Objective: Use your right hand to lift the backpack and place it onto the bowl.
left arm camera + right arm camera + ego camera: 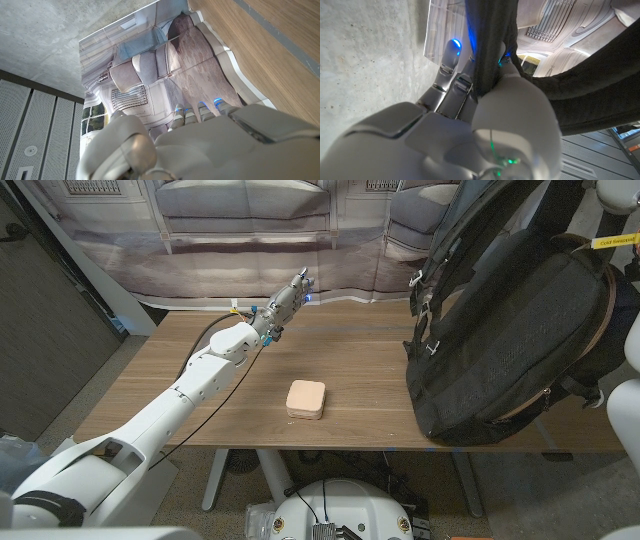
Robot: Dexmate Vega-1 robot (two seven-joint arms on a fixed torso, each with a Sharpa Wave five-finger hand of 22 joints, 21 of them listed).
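Note:
A big black backpack point(510, 330) hangs upright over the table's right side, its bottom at or just above the wood. In the right wrist view my right hand point(485, 115) grips a black strap point(490, 40) of the backpack between thumb and fingers. A small beige, square-edged bowl point(305, 398) sits near the table's middle front, well left of the backpack. My left arm reaches out to the far edge of the table; its hand point(285, 302) holds nothing, with the fingers point(200, 112) stretched out.
The wooden table point(360, 350) has bare wood between the bowl and the backpack. A printed backdrop of grey seats point(250, 220) hangs behind the far edge. A grey panel point(50, 310) stands at the left.

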